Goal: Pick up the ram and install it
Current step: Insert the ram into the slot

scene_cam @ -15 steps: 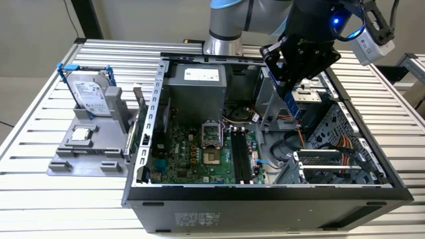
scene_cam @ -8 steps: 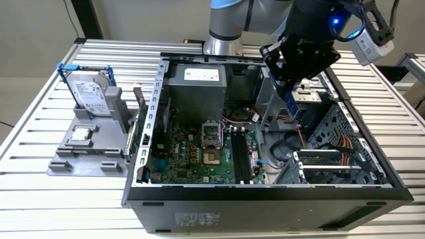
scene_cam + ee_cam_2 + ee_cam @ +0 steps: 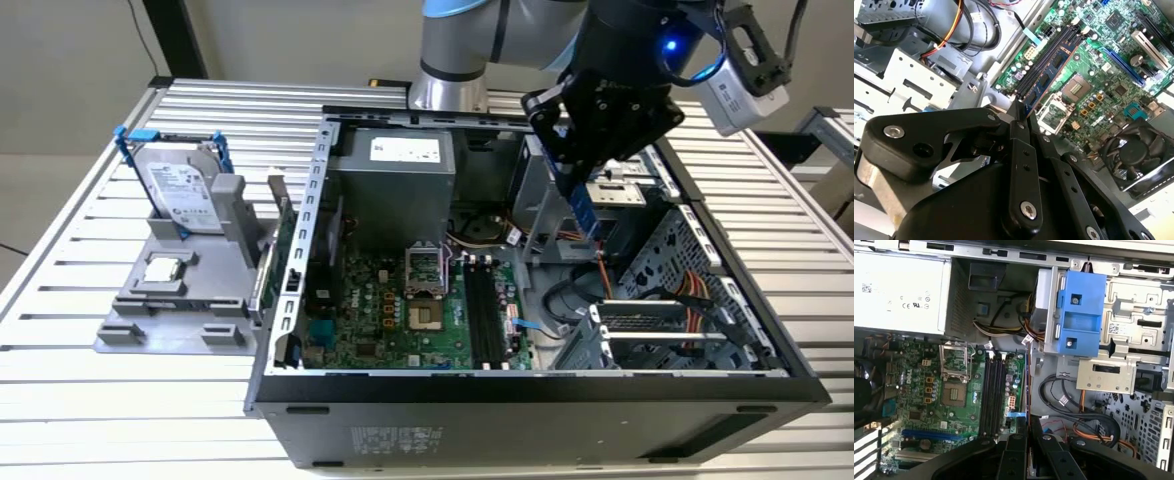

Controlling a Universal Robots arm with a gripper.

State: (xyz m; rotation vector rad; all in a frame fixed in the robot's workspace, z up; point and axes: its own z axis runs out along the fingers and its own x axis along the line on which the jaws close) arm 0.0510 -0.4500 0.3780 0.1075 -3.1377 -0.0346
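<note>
My gripper [image 3: 577, 188] hangs over the open computer case, shut on the ram [image 3: 585, 215], a thin blue stick held roughly level with a long edge down. In the second wrist view the ram [image 3: 1051, 75] reaches out from the gripper [image 3: 1020, 114] toward the motherboard's long black slots [image 3: 1045, 64]. In the first wrist view the ram [image 3: 1027, 390] shows edge-on above the gripper [image 3: 1027, 434], beside the black slots [image 3: 991, 395] and offset toward the drive cage. In the exterior view the ram is held above the slots [image 3: 483, 315], on their right side.
The case's metal walls [image 3: 314, 200] ring the motherboard [image 3: 387, 310]. A power supply [image 3: 394, 180], a drive cage with a blue bracket [image 3: 1079, 315] and loose cables [image 3: 1089, 425] crowd the interior. On the exterior view's left a grey fixture [image 3: 167, 325] holds a hard drive [image 3: 180, 195] and a square chip [image 3: 163, 268].
</note>
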